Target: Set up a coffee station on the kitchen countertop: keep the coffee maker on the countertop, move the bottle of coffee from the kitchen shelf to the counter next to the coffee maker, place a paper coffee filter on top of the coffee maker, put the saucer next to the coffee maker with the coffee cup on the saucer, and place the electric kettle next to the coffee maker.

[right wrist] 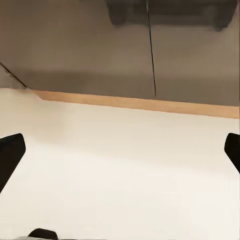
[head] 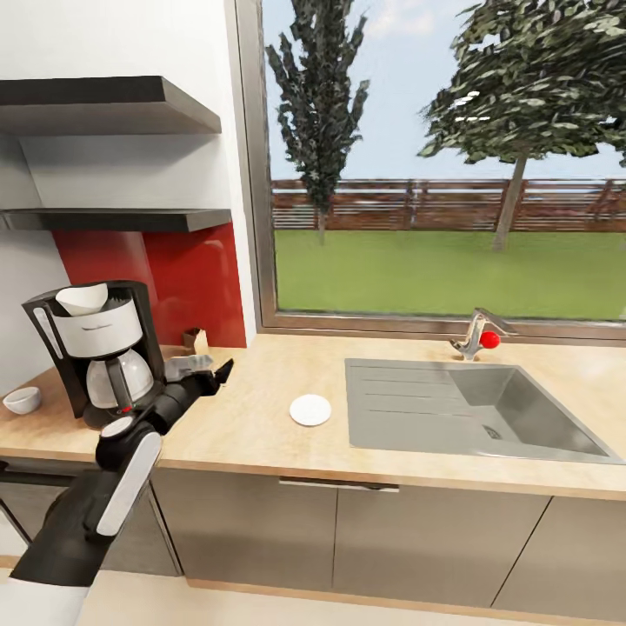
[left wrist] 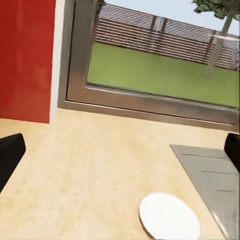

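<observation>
The black and white coffee maker stands at the left of the wooden countertop, with a white paper filter sitting in its top. A small white cup rests on the counter at the far left of it. The white saucer lies flat between the coffee maker and the sink. My left gripper hovers open just right of the coffee maker, short of the saucer, holding nothing. My right gripper is open over pale floor, facing the cabinet base.
A steel sink with drainboard and a red-knobbed tap fills the counter's right part. Two dark wall shelves hang above the coffee maker. A small brown object stands by the red backsplash. A window backs the counter.
</observation>
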{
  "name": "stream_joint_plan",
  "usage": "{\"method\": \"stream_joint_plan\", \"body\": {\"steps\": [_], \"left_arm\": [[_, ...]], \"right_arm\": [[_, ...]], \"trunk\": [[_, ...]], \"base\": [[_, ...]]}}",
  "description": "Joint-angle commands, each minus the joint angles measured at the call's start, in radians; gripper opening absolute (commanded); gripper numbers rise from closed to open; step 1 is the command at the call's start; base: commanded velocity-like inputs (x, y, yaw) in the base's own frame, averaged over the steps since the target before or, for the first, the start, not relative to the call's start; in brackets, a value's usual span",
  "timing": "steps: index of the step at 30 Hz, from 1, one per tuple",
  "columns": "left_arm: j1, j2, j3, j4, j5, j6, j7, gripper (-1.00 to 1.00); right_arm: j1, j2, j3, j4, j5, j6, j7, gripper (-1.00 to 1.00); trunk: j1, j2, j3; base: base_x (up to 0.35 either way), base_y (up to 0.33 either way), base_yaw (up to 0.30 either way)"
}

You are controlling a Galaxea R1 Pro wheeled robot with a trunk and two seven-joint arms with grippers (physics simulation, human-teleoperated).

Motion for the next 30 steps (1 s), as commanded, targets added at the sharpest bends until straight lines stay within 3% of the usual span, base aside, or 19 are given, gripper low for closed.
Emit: {"method": "stream_joint_plan", "body": {"steps": [1, 5, 9, 14, 21, 30], "left_arm": [[-0.013, 0.003, 0.002, -0.004, 0.007, 0.020, -0.013, 1.00], [-0.023, 0.009, 0.077, -0.009, 0.007, 0.089, -0.042, 1.00], [-0.023, 0.010, 0.119, -0.009, 0.006, 0.135, -0.047, 1.00], [-0.023, 0.011, 0.127, -0.007, 0.004, 0.141, -0.048, 1.00], [-0.023, 0.011, 0.127, 0.000, -0.003, 0.135, -0.047, 1.00], [-0.024, 0.010, 0.126, 0.003, -0.011, 0.130, -0.044, 1.00]], "right_arm": [[-0.010, 0.001, -0.010, 0.010, 0.001, -0.019, 0.041, 1.00], [-0.028, 0.001, -0.010, 0.045, 0.002, -0.175, 0.208, 1.00], [-0.040, 0.001, -0.010, 0.052, 0.002, -0.296, 0.262, 1.00], [-0.148, 0.001, -0.011, 0.053, 0.001, -0.297, 0.267, 1.00], [-0.234, 0.001, -0.010, 0.054, 0.000, -0.297, 0.268, 1.00], [-0.276, 0.001, -0.010, 0.058, -0.001, -0.297, 0.267, 1.00]], "trunk": [[0.001, -0.002, -0.002], [0.001, -0.002, -0.002], [0.001, -0.002, -0.002], [0.001, -0.002, -0.002], [0.001, -0.002, -0.002], [0.001, -0.002, -0.002]], "base": [[0.000, 0.000, 0.000], [0.000, 0.000, 0.000], [0.000, 0.000, 0.000], [0.000, 0.000, 0.000], [0.000, 0.000, 0.000], [-0.130, 0.041, 0.000]]}}
